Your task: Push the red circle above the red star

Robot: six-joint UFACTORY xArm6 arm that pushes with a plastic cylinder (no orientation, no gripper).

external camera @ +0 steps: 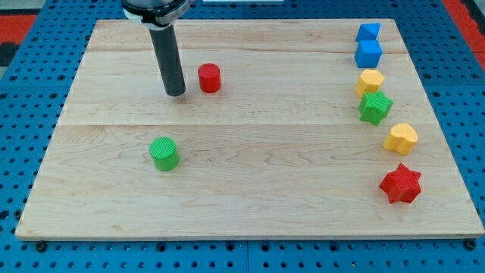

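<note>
Readable text: none is found | labels, brands, numbers, signs: none can be made out on the bench (250, 152), on the coloured blocks, or on the dark rod.

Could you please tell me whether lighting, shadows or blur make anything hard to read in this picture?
Camera view: even, soft lighting, only faint shadows under the blocks; the red circle, red star and my tip are sharp; no glare on the wooden board.
</note>
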